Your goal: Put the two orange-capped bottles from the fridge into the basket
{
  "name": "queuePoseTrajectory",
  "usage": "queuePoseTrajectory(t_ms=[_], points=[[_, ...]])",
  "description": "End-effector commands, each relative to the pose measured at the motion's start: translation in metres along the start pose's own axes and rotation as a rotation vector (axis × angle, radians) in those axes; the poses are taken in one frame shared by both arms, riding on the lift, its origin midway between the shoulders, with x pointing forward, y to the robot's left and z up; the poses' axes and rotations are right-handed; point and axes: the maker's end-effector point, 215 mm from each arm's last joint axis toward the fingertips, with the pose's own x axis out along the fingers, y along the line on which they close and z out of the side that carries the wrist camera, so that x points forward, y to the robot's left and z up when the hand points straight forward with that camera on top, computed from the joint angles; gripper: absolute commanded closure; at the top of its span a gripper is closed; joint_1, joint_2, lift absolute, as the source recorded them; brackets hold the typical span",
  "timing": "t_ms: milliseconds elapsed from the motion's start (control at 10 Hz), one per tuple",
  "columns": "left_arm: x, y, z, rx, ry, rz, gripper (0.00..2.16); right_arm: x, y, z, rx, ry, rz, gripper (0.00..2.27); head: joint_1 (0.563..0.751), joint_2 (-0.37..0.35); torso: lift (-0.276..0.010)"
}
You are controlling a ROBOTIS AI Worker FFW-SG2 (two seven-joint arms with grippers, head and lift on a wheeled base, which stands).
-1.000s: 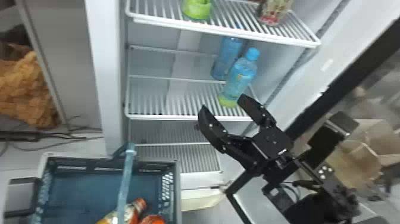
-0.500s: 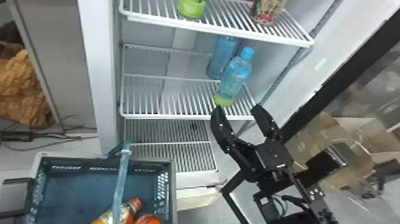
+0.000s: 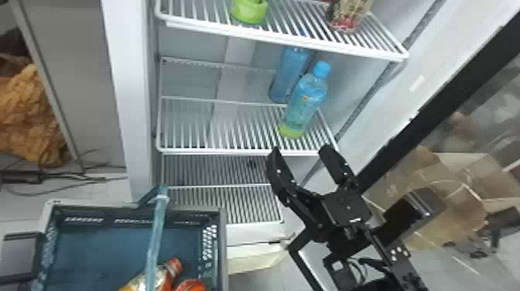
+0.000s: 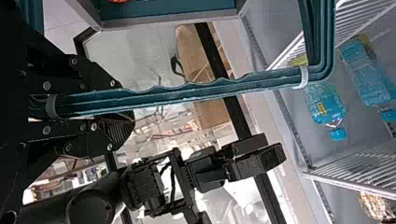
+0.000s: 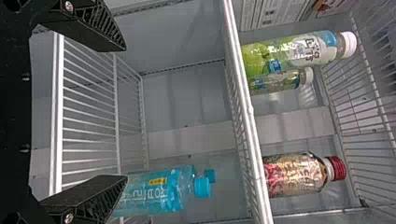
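Basket (image 3: 223, 247) with two orange-capped bottles (image 3: 165, 275), two blue bottles (image 3: 305, 98) on one shelf (image 3: 216, 151), right pincer (image 3: 300, 151) agape, left pincer (image 4: 119, 114) gripping handle (image 4: 210, 92)

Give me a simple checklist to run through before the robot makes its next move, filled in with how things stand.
1. First orange-capped bottle in the basket: ok.
2. Second orange item beside it is a capped bottle: cannot tell, cut off by the view's edge.
3. Left pincer closed on the basket handle: ok.
4. Right pincer open and empty: ok.
5. Blue-capped bottles on the fridge shelf: ok.
6. Right pincer well away from that shelf: not ok.
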Motion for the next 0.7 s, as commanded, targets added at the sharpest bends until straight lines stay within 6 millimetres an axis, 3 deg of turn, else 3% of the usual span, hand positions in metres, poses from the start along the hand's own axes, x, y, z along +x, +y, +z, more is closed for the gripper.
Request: queuePoseTrajectory(t_ms=[0,600], points=[[0.0000,-0.0006,-0.0004,-0.002,-0.001,-0.003,1.20,-0.0003,0.0017,0.0027,-0.001,-0.003,0.004,0.08,0.695,-0.350,-0.235],[-0.0006,0.0004,-0.0003,-0.002,-0.004,0.001,1.20,-0.0007,0.0031,0.0064,-0.002,-0.010,0.007,0.08,0.695,-0.350,-0.235]])
